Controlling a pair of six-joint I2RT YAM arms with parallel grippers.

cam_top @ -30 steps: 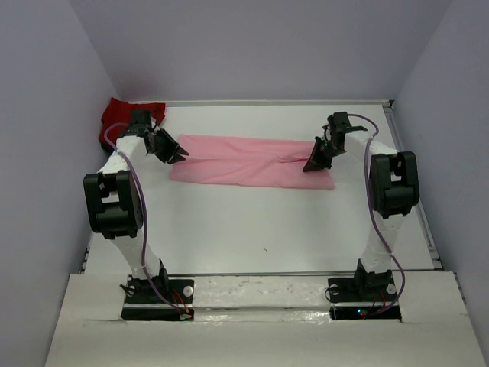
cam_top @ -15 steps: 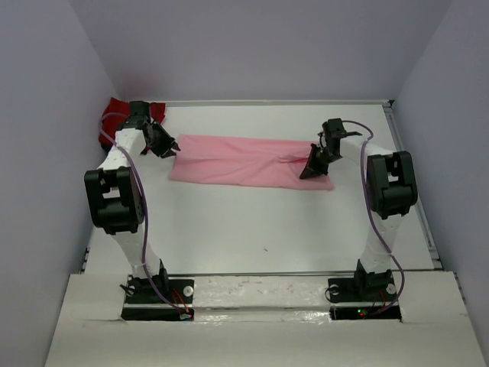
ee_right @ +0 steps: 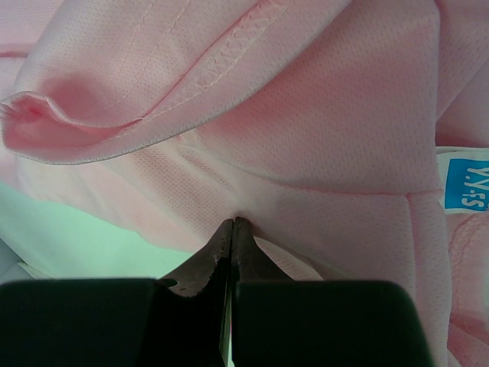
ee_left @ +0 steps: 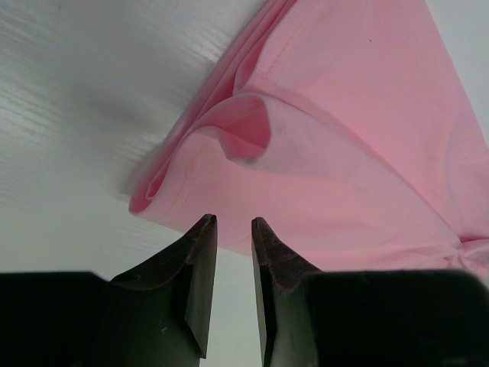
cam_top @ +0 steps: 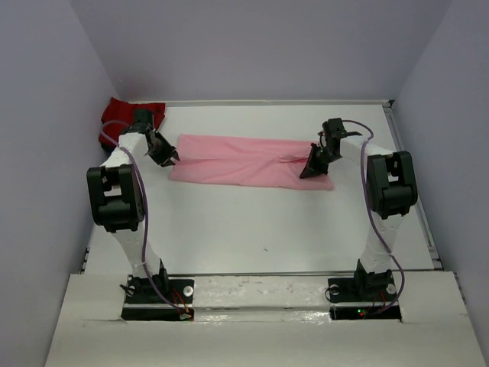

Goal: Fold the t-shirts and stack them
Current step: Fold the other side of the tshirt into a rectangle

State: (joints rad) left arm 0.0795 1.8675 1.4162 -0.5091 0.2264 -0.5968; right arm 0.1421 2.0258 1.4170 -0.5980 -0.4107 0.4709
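The red shirt (cam_top: 121, 117) lies bunched in the far left corner of the table (cam_top: 260, 229), partly behind the left arm. Just right of it, the left hand (cam_top: 171, 159) hangs over the left end of the pink shirt (cam_top: 244, 160). Its fingers (ee_left: 200, 260) stand a narrow gap apart with nothing between them, their tips over the near hem. There the cloth is doubled over, with a small curled flap standing up just beyond the tips.

The pink shirt lies as a long flat band across the far half of the table, well apart from the red one's corner. A crease runs in from its right end.

At that right end the right hand (cam_top: 309, 170) is closed. Its fingers (ee_right: 206, 267) press together and pinch a pucker of pink cloth at their tips. A stitched hem folds over just beyond. A white label (ee_right: 463, 183) with a blue patch shows at the right edge of the wrist view.
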